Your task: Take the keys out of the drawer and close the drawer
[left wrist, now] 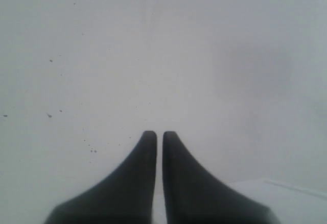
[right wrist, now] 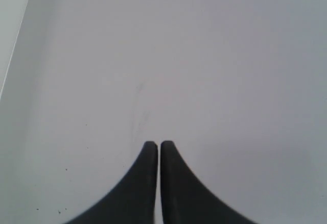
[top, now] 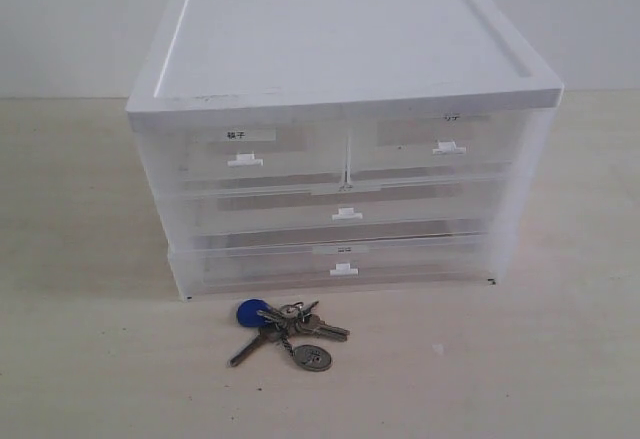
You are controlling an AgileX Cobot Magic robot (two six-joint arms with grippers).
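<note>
The keys point(top: 285, 331) lie on the table just in front of the white drawer cabinet point(top: 340, 49), their blue tag point(top: 251, 312) at the left and the metal disc point(top: 314, 358) nearest the front. The drawer point(top: 440, 149), at the upper right of the cabinet, sits flush with its neighbours, white tab handle facing out. Neither arm shows in the exterior view. In the left wrist view my left gripper point(left wrist: 159, 134) is shut and empty over a plain pale surface. My right gripper point(right wrist: 157, 145) is likewise shut with nothing between its fingers.
The cabinet also has a half-width drawer with a bright white label point(top: 248, 136) at the upper left and two full-width drawers point(top: 345, 214) below. Pale wooden table point(top: 520, 359) stretches around the cabinet, with a light wall behind.
</note>
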